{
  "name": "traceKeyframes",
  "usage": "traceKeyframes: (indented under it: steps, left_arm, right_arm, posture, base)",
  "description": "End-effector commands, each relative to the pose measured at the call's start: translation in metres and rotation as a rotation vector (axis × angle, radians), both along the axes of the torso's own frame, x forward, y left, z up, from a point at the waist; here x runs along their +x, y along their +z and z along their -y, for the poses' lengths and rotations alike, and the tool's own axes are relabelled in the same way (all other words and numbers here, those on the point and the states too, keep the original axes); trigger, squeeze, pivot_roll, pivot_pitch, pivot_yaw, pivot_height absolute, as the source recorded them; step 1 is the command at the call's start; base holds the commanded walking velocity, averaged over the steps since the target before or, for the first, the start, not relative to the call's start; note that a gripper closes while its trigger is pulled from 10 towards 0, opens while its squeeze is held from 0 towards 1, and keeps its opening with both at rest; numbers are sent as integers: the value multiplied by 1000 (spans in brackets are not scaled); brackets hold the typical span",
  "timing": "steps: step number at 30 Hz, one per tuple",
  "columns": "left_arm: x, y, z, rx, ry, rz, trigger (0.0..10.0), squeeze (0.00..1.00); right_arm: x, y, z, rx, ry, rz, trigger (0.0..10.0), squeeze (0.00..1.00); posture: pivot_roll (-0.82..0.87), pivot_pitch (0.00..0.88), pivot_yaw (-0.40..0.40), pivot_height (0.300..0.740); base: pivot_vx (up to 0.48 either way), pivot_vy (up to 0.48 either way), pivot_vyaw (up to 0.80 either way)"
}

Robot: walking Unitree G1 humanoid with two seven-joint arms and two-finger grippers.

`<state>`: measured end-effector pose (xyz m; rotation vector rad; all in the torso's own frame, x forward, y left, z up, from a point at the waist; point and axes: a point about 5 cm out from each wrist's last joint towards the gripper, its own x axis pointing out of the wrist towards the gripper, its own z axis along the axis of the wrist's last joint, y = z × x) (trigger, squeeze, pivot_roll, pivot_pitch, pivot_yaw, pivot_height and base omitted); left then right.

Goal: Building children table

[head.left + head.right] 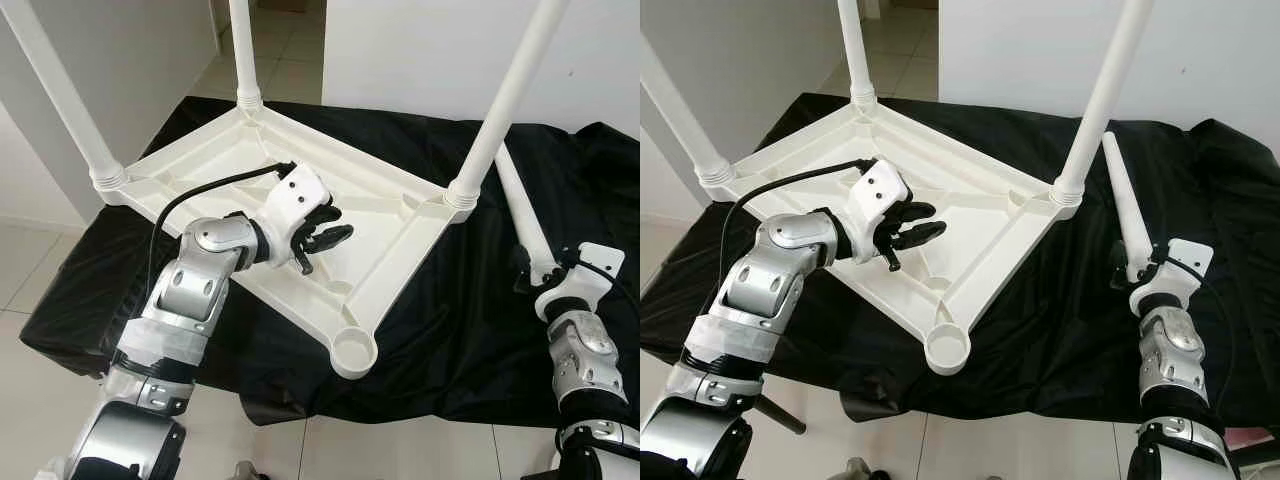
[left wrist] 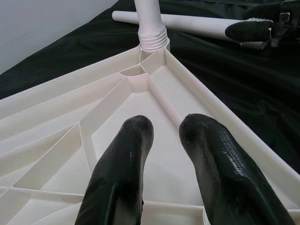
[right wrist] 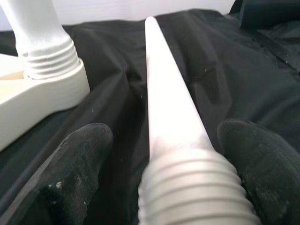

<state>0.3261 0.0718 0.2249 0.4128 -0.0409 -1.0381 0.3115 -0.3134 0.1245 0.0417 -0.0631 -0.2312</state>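
Jaws of the right gripper [image 3: 164, 173] stood parted on either side of the threaded end of a loose white leg [image 1: 1122, 205], not pressing it. That leg lay on the black cloth [image 1: 470, 330]. Jaws of the left gripper [image 1: 318, 236] hovered slightly apart over the ribbed underside of the upturned tabletop [image 1: 385, 225], empty. Three legs [image 1: 505, 105] stood screwed into its corners; the nearest socket [image 1: 352, 350] was empty.

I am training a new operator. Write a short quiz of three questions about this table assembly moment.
1. True or false: all four legs are screwed into the tabletop.
2. Which gripper is at the loose leg? A) left B) right
3. Fill in: the empty socket is at the corner ___ the robot.

Key: 1 false, three are in. 2 B, the right gripper is open around its threaded end. 3 nearest.
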Motion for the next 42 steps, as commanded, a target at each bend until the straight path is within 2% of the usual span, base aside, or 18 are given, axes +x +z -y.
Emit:
traceKeyframes:
  steps: [1,8,12,26,27,28,30,31,32,42]
  left_arm:
    - [10,5,-7,-47,193,66,10000,0]
    - [11,6,-8,-48,202,66,10000,0]
    - [13,6,-8,-45,206,68,10000,0]
    - [14,10,-10,-46,214,78,10000,0]
    - [14,10,-10,-44,217,78,10000,0]
    - [15,10,-11,-43,221,80,10000,0]
    - [15,10,-12,-42,224,81,10000,0]
    - [15,10,-12,-43,227,82,10000,0]
    - [15,10,-13,-43,228,84,10000,0]
    - [17,11,-12,-43,233,90,10000,0]
  right_arm:
    - [0,-1,5,4,-7,-8,10000,0]
    - [-2,-6,9,16,-8,-21,10000,0]
    - [0,-13,4,21,13,-40,10000,0]
    - [9,-15,-4,38,43,-55,10000,0]
    - [10,-16,-5,40,47,-58,9373,0]
    - [10,-17,-6,43,52,-62,4078,0]
    - [11,-17,-7,45,56,-65,4078,0]
    - [12,-17,-8,48,62,-66,1333,0]
    - [13,-17,-9,46,66,-64,0,0]
    - [18,-12,-12,42,74,-56,0,0]
  posture:
    - [-17,61,29,740]
    - [-20,66,31,740]
    - [-20,70,35,740]
    - [-9,72,34,740]
    - [-5,72,32,740]
    - [-2,73,31,740]
    - [-2,73,31,740]
    - [-1,72,32,740]
    - [-1,70,32,740]
    - [-4,66,30,740]
  base:
    - [0,0,0]
    - [0,0,0]
    - [0,0,0]
    - [0,0,0]
    - [0,0,0]
    - [0,0,0]
    - [0,0,0]
    - [0,0,0]
    - [0,0,0]
    - [0,0,0]
